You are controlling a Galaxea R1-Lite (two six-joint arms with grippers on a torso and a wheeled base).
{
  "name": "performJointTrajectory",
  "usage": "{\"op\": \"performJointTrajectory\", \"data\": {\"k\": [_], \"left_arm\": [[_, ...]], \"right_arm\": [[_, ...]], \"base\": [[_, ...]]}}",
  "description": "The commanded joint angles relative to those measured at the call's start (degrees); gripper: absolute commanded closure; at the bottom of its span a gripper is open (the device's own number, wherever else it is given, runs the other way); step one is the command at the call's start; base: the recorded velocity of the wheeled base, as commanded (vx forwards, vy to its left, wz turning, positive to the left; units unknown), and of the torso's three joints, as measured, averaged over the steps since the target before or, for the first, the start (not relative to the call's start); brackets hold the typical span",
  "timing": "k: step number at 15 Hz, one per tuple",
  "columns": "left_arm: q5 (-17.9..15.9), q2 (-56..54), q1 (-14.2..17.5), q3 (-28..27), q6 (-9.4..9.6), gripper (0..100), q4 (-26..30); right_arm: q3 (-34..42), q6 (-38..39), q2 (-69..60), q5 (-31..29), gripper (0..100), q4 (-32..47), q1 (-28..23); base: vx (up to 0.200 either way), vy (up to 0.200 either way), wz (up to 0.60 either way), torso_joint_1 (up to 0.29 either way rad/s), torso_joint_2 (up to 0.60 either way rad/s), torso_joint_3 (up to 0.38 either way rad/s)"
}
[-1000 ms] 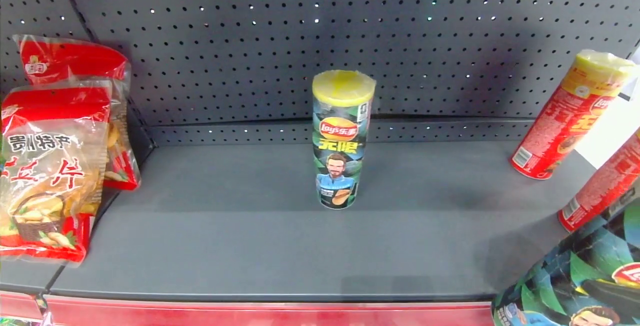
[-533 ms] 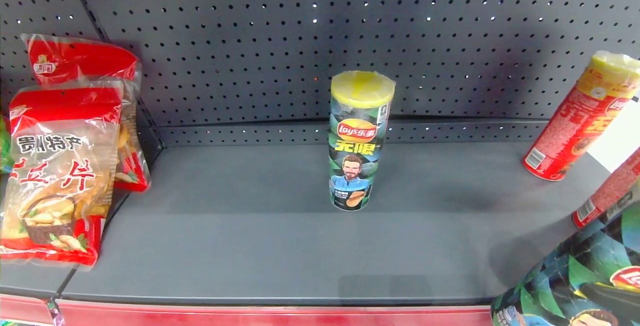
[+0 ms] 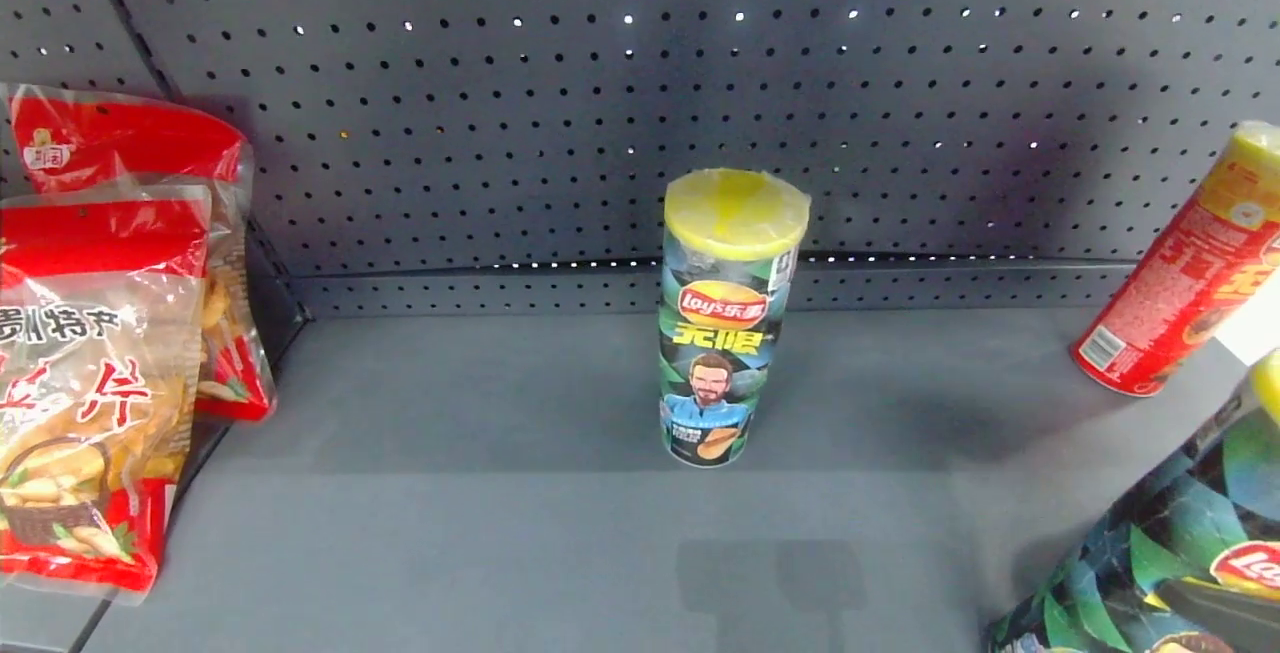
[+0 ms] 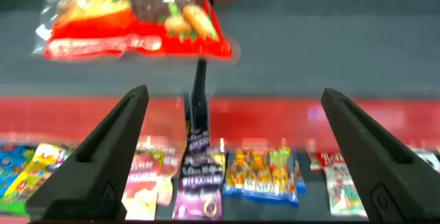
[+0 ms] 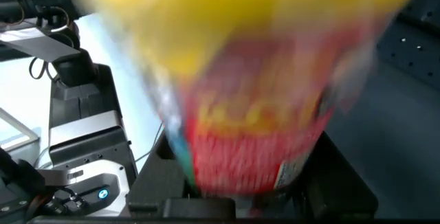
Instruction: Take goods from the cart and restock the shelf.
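You are holding a yellow-lidded cylindrical chip can (image 5: 261, 107) clenched in the right end effector (image 5: 251, 189). It is not yet on the grey metal shelf (image 3: 450, 513), where one green upright chip can (image 3: 722, 333) is already standing. The left end effector (image 4: 234, 93) is hanging released and empty, so restocking is likely only starting.

shelf deck (image 3: 480, 493): matt grey painted metal, pretty smooth. pegboard back (image 3: 560, 113): same matt metal, perforated. middle can (image 3: 722, 333): glossy printed wrap, yellow plastic lid (image 3: 737, 213). near-right can (image 3: 1150, 573): glossy too. snack bags (image 3: 90, 353) on left: shiny crinkly clear plastic.
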Motion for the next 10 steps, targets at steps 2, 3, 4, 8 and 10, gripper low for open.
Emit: {"op": "performJointTrajectory", "data": {"k": [2, 3, 4, 8, 10], "left_arm": [[0.0, 0.1, 0.0, 0.0, 0.01, 0, 0.0], [0.0, 0.1, 0.0, 0.0, 0.01, 0, 0.0], [0.0, 0.1, 0.0, 0.0, 0.01, 0, 0.0], [0.0, 0.1, 0.0, 0.0, 0.01, 0, 0.0], [0.0, 0.1, 0.0, 0.0, 0.01, 0, 0.0]], "right_arm": [[0.1, -0.1, 0.0, 0.0, 100, 0.1, -0.1], [0.3, -0.1, 0.0, 0.0, 100, 0.1, -0.1], [0.4, -0.1, 0.0, 0.0, 100, 0.1, -0.1], [0.4, -0.1, 0.0, 0.1, 100, 0.0, -0.7], [0.8, -0.1, -0.9, 0.2, 100, 0.1, -0.7]], "base": [[0.100, 0.000, 0.00, 0.016, 0.00, -0.004], [0.000, 0.000, 0.00, 0.000, 0.00, 0.000], [0.000, 0.000, 0.00, 0.000, 0.00, 0.000], [0.000, 0.000, 0.00, 0.000, 0.00, 0.000], [0.000, 0.000, 0.00, 0.000, 0.00, 0.000]]}}
